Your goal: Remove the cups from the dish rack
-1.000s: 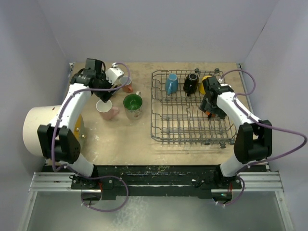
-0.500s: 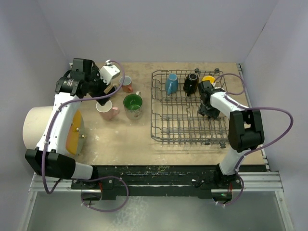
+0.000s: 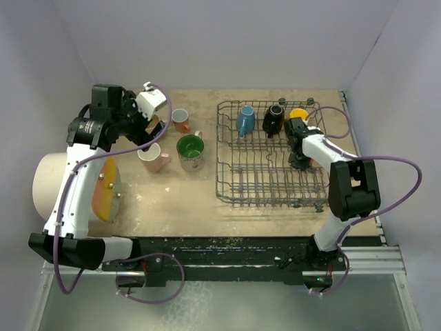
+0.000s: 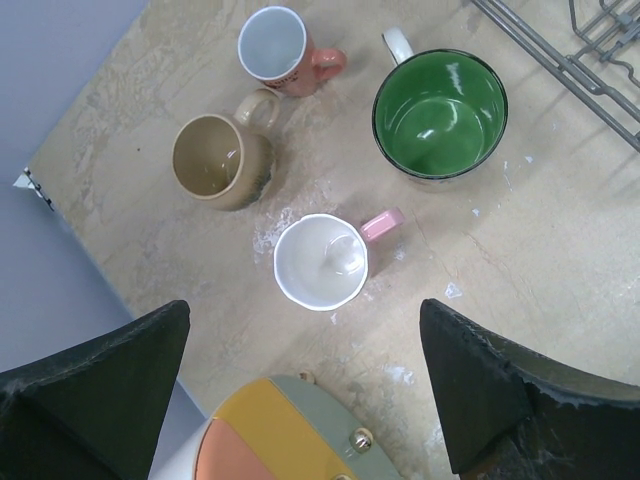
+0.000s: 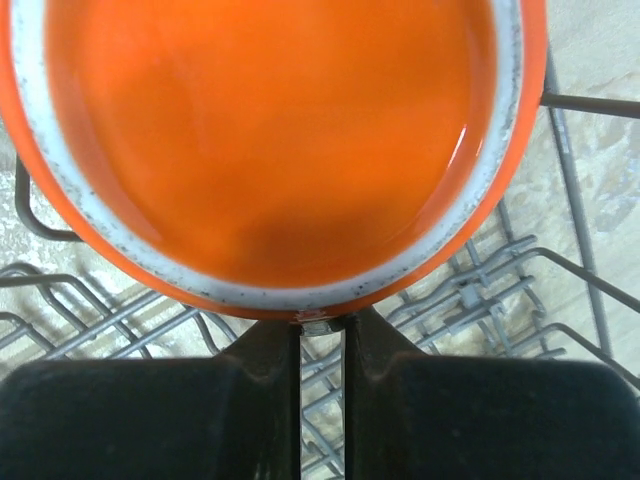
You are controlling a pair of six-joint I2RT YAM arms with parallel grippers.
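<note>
The dish rack (image 3: 222, 153) on the right holds a blue cup (image 3: 245, 119), a black cup (image 3: 273, 118) and a yellow cup (image 3: 299, 113) along its far side. My right gripper (image 3: 300, 156) is down in the rack's right end. In the right wrist view it (image 5: 320, 325) is shut on the lower edge of an orange cup (image 5: 280, 130), with only a thin slit between its fingers. My left gripper (image 4: 310, 400) hangs open and empty over the table. Below it stand a pink cup (image 4: 322, 260), a tan cup (image 4: 214, 158), a salmon cup (image 4: 275, 48) and a cream cup with green inside (image 4: 440, 112).
A big cream cylinder with an orange and yellow face (image 3: 65, 186) lies at the left edge of the table, just under my left gripper in the left wrist view (image 4: 280, 435). The rack's wires (image 5: 578, 250) and tines surround the orange cup. White walls close in the table.
The right gripper's fingers have closed at the orange cup. The left arm has risen above the table cups, its fingers opening wide.
</note>
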